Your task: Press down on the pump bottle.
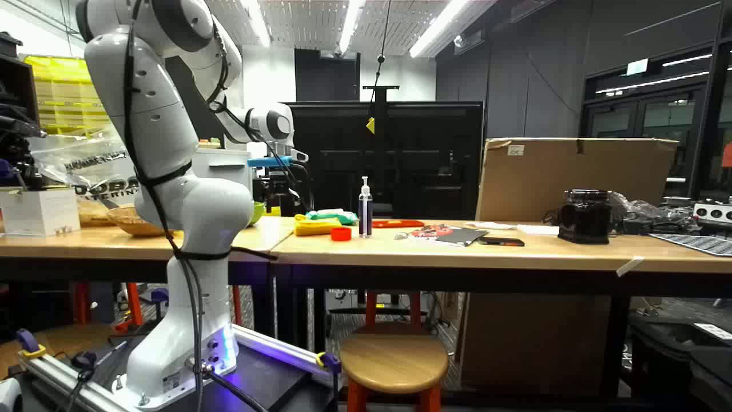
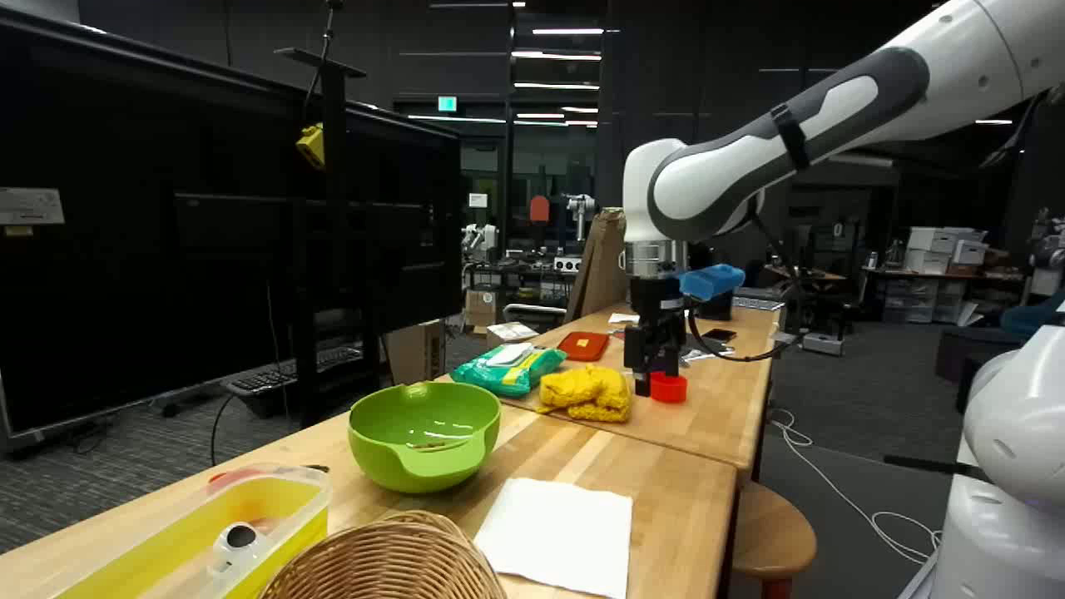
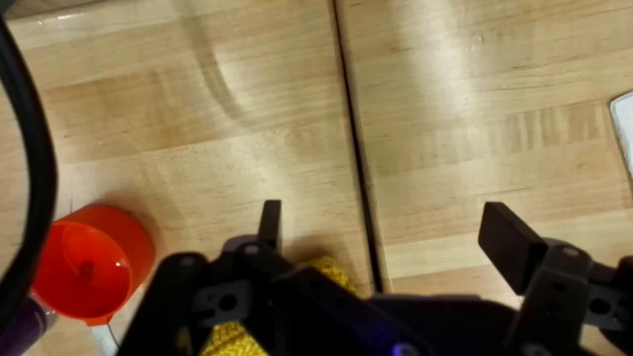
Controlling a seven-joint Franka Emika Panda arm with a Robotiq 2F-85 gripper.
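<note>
The pump bottle [image 1: 365, 214] stands upright on the wooden table [image 1: 434, 258], slim and dark with a clear pump head on top. In the wrist view, a dark purple rounded piece at the lower left edge, beside the red cup, looks like part of the bottle [image 3: 23, 326]. I cannot make the bottle out in the exterior view where the gripper stands in front of the red cup. My gripper [image 1: 279, 201] hangs pointing down over the table, left of the bottle and apart from it. Its fingers are wide apart with nothing between them [image 3: 383, 212]; it also shows from the side [image 2: 657, 378].
A red cup [image 1: 341, 233] stands close beside the bottle. A yellow knitted cloth [image 2: 586, 393] and a green wipes pack [image 2: 509, 370] lie near the gripper. A green bowl [image 2: 420, 445], wicker basket [image 2: 387, 561] and black round object [image 1: 583, 220] stand farther off.
</note>
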